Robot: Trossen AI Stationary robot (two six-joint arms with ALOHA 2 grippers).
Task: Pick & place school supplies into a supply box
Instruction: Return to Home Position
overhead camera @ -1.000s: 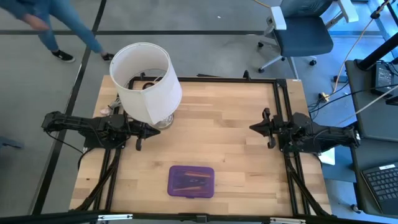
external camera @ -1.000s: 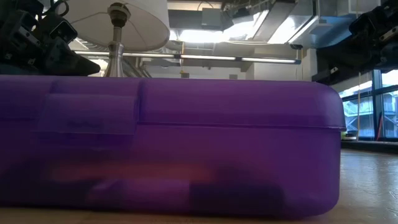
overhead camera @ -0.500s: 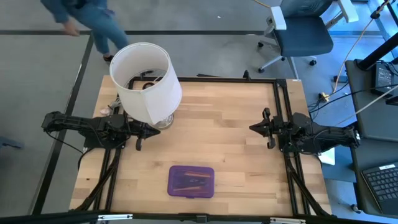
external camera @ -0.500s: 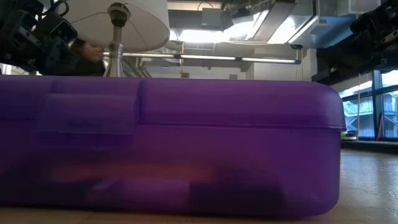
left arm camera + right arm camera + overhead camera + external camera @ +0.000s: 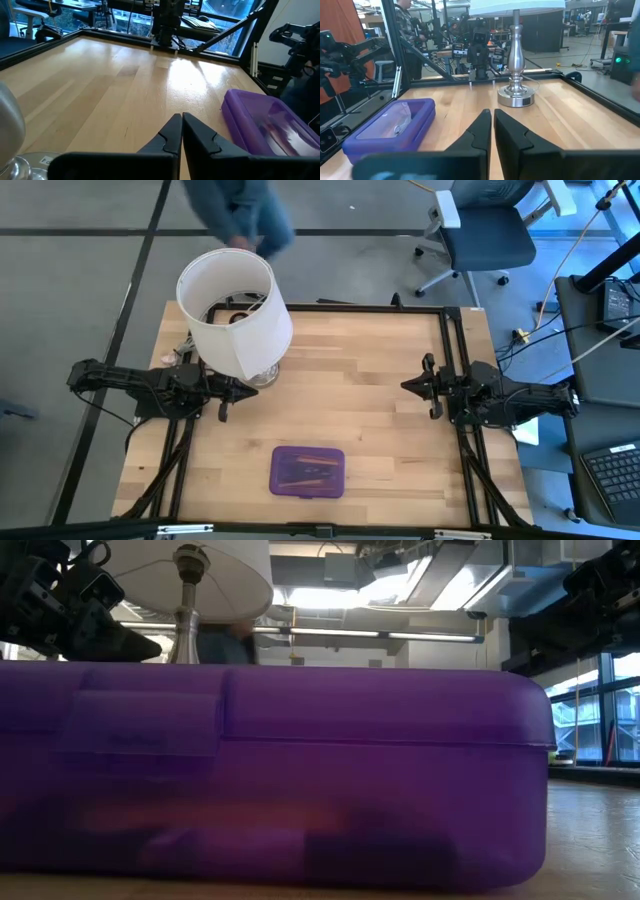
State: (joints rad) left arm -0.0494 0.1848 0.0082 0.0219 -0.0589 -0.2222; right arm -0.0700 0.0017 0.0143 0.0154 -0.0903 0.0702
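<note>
Supply box (image 5: 308, 471), lid down, prob. light, stiff, slick plastic w/ loose contents, so pinch across narrow width; left gripper (image 5: 181, 122) & right gripper (image 5: 491, 115) both clenched, empty.

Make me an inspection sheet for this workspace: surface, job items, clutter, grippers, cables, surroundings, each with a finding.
Surface: wooden table, carrying only the box and the lamp.
Job's things: purple supply box near the front edge, lid shut; school supplies show dimly through it.
Clutter: white-shaded lamp at back left.
Grippers: left gripper beside the lamp base, fingers shut, empty; right gripper at the right side, fingers shut, empty.
Cables: yellow cable on the floor, off the table.
Surroundings: office chair; person behind the table.
</note>
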